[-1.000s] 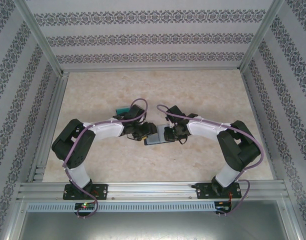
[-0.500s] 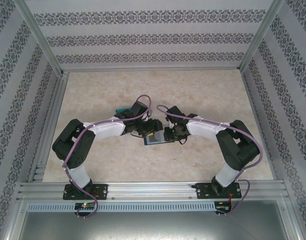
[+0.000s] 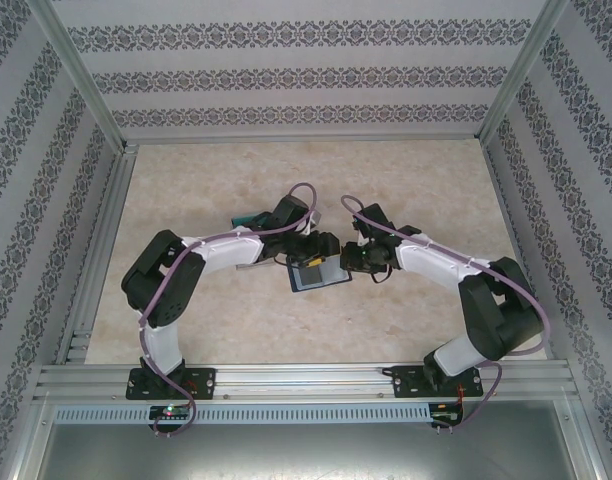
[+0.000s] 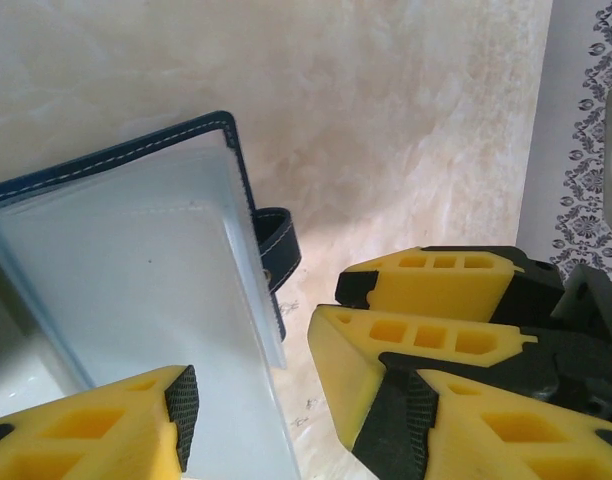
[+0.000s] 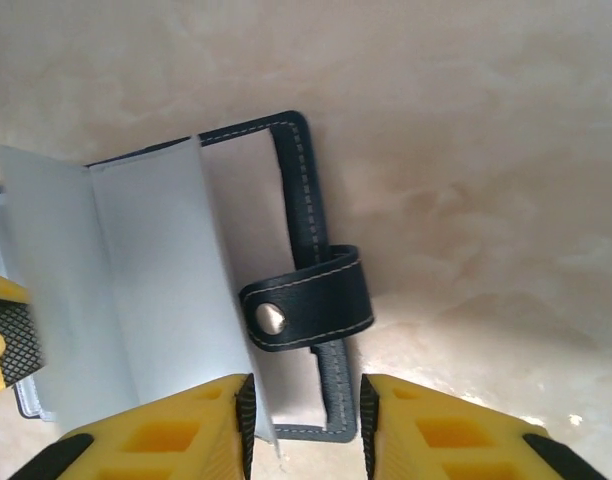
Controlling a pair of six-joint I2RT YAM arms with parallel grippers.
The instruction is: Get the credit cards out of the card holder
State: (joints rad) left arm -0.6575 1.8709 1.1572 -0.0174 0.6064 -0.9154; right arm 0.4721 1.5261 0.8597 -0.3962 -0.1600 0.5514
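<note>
Top external: the card holder (image 3: 319,276) lies open in the middle of the table (image 3: 436,200). A teal card (image 3: 244,217) sits at its 10 o'clock, half behind my left arm (image 3: 221,250). My left gripper (image 4: 276,425) is spread wide over the clear sleeves (image 4: 136,280), not gripping anything. My right gripper (image 5: 306,410) straddles the holder's edge at 6 o'clock from the snap tab (image 5: 311,310). Its jaws are a bit apart, and honestly I can't tell if they're pinching.
</note>
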